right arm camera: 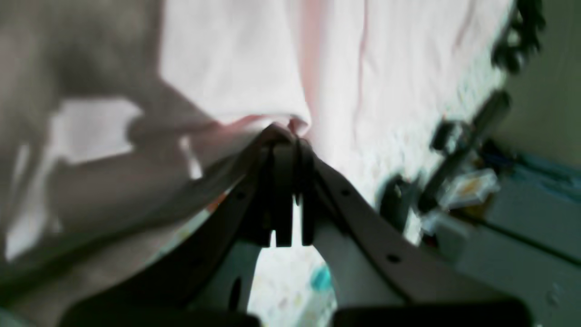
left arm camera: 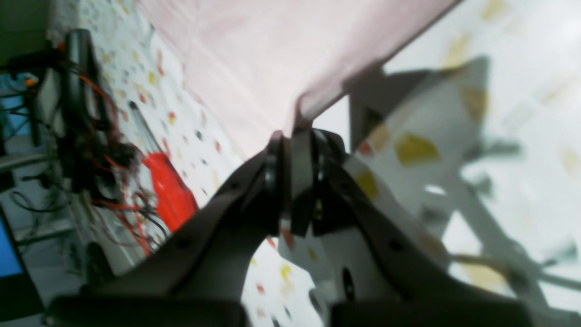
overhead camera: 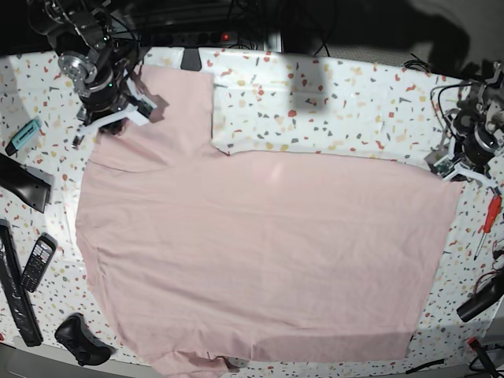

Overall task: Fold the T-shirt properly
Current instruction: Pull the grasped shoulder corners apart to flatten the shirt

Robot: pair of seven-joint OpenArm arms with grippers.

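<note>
Closest to your wrist cameras, both grippers pinch pink cloth: your left gripper (left arm camera: 297, 136) is clamped on a hem corner of the T-shirt (overhead camera: 260, 252); your right gripper (right arm camera: 286, 136) is closed on a bunched edge near the sleeve. You see the T-shirt spread plain side up across the speckled table (overhead camera: 354, 102), no lettering readable; beside its hem lies a red screwdriver (overhead camera: 488, 220); off its opposite edge sit a phone (overhead camera: 37, 262) and a teal marker (overhead camera: 24, 135).
</note>
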